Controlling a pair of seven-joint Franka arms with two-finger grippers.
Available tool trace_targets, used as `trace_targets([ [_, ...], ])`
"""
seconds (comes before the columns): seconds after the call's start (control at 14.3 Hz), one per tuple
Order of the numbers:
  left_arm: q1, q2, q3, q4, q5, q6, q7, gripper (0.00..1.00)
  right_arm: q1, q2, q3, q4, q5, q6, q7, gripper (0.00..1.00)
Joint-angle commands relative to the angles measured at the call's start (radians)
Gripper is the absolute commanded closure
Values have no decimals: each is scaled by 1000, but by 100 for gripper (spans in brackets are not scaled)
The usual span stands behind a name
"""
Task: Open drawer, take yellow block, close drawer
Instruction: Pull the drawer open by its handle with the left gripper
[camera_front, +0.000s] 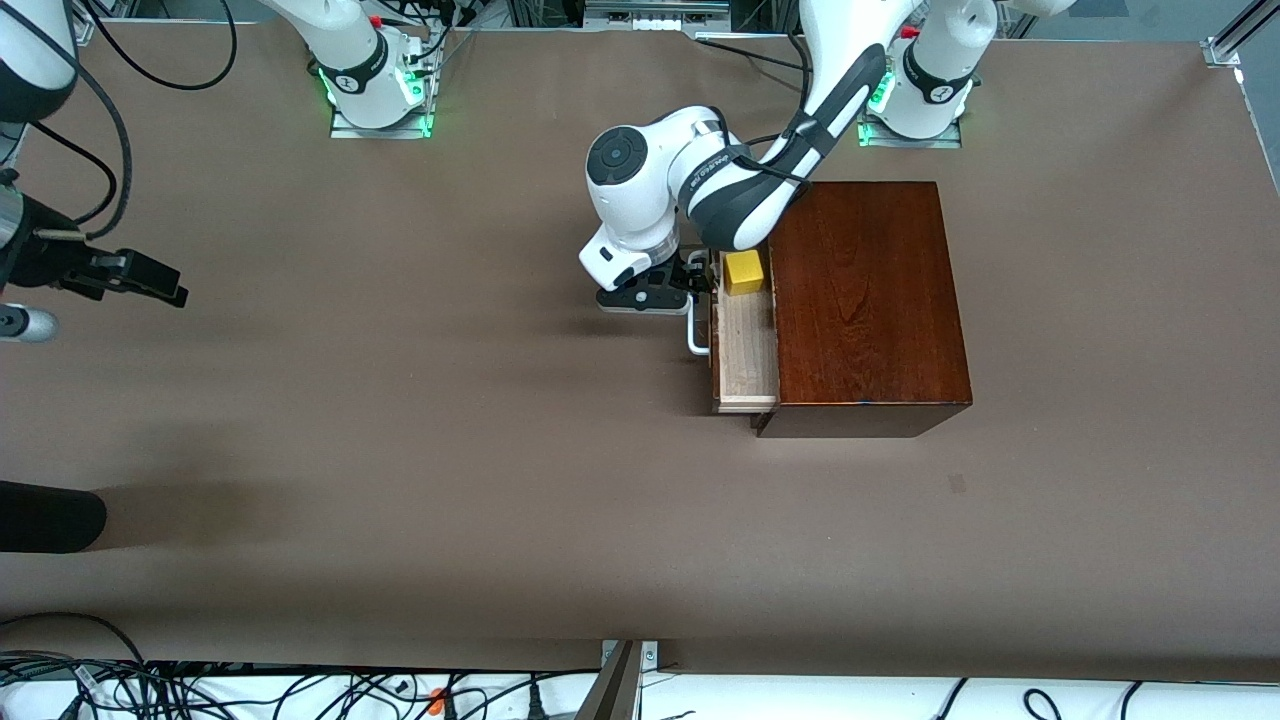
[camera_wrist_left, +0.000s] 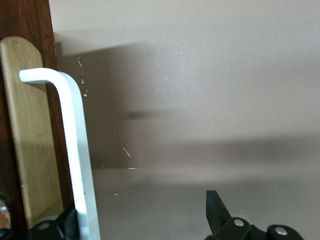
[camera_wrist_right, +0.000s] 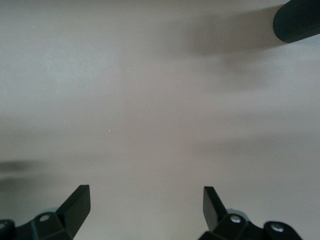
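Note:
The drawer (camera_front: 746, 352) of the dark wooden box (camera_front: 862, 300) stands partly pulled out toward the right arm's end of the table. The yellow block (camera_front: 743, 271) lies in its pale tray, at the end farther from the front camera. My left gripper (camera_front: 697, 283) is at the white handle (camera_front: 696, 338), open. In the left wrist view the handle (camera_wrist_left: 75, 145) runs just inside one finger (camera_wrist_left: 66, 224), and the left gripper (camera_wrist_left: 140, 202) is not clamped on it. My right gripper (camera_front: 145, 277) waits open over bare table at the right arm's end, and the right gripper (camera_wrist_right: 146, 189) has nothing between its fingers.
The brown table (camera_front: 450, 420) spreads wide in front of the drawer. A black rounded object (camera_front: 50, 518) pokes in at the table's edge at the right arm's end and shows again as the black object (camera_wrist_right: 297, 21). Cables run along the nearest edge.

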Motion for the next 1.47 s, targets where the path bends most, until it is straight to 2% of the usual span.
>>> trace_targets([
  [0.0,-38,106,-21,106,-45,124,12,0,-8,1,2,13,-5,-5,-14,0],
  [0.42,-35,92,-15,106,-34,86,24,0,-8,4,4,10,5,-28,-157,0],
  [0.7,-38,79,-15,209,-33,-176,137,0,-2,4,4,11,5,-30,-158,0],
  [0.91,-35,76,-17,290,-34,-293,174,0,0,2,7,11,8,-31,-178,0],
  [1.12,-19,-5,-15,325,-43,-383,208,0,3,2,10,10,8,-34,-193,0],
  [1.4,104,-139,-28,325,-98,-486,275,0,15,2,12,10,47,-76,-382,0],
])
